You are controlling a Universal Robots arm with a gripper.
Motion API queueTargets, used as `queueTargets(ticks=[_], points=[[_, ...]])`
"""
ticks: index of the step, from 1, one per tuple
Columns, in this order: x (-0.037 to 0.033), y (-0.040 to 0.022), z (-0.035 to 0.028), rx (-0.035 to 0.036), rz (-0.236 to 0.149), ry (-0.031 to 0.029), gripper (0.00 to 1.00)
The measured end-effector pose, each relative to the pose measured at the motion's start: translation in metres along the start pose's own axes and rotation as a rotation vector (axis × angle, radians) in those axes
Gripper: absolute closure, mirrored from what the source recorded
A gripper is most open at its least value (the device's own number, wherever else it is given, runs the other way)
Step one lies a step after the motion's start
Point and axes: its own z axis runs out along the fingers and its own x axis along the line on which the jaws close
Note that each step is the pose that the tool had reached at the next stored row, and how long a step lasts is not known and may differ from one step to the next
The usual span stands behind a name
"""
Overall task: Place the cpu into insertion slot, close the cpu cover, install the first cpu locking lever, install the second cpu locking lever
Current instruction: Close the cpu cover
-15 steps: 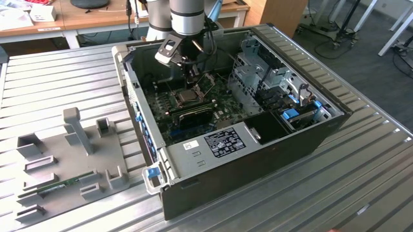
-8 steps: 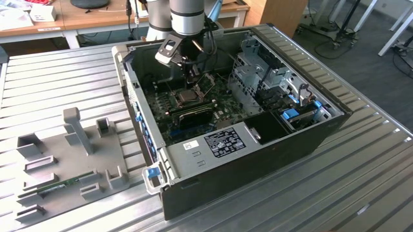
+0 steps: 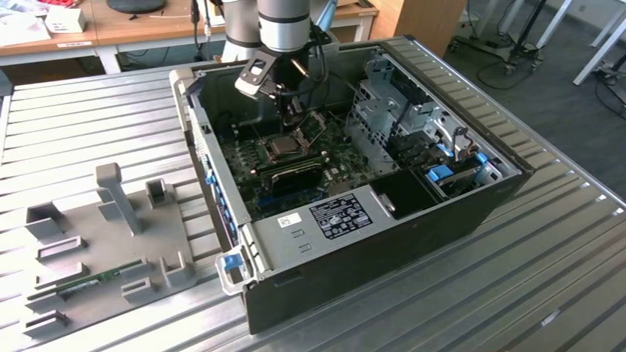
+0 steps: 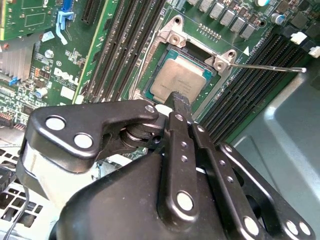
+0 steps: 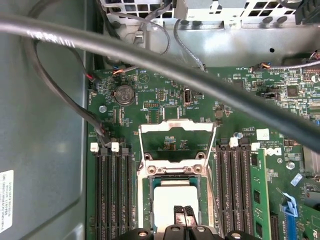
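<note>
The cpu lies flat in the insertion slot, its grey metal top showing in both wrist views. My gripper hangs just over the chip's near edge, fingers shut together with nothing between them; whether they touch the chip I cannot tell. The cpu cover stands open, tilted up on its hinge beyond the socket. A thin wire locking lever sticks out unlatched beside the socket. In the exterior view the gripper reaches down inside the case above the socket.
Long black memory slots flank the socket, one holding a green stick. A thick black cable crosses above the board. The drive cage walls one side. A grey fixture sits on the slatted table.
</note>
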Motion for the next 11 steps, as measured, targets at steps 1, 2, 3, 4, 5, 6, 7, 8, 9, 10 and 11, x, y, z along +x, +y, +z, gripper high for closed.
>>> queueTargets(ticks=[1,2,3,4,5,6,7,8,9,10,11], points=[[-0.0001,0.0001,-0.0014,-0.0001,0.0,0.0002,0.89],[-0.0001,0.0002,-0.003,-0.0001,0.0,0.0002,0.89],[-0.0002,0.0003,-0.0045,-0.0001,0.0,0.0001,0.89],[-0.0003,0.0004,-0.0055,0.0001,0.0,0.0,0.89],[-0.0002,0.0004,-0.0055,-0.0002,0.0,0.0006,0.89],[-0.0002,0.0004,-0.0054,-0.0002,0.0,0.0008,0.89],[-0.0002,0.0004,-0.0054,-0.0002,0.0,0.0008,0.89],[-0.0002,0.0004,-0.0055,-0.0001,0.0,0.0008,0.89],[-0.0003,0.0004,-0.0055,-0.0001,0.0,0.0007,0.89],[-0.0003,0.0004,-0.006,0.0001,0.0,0.0003,0.89],[-0.0004,0.0004,-0.0067,0.0002,0.0,0.0003,0.89]])
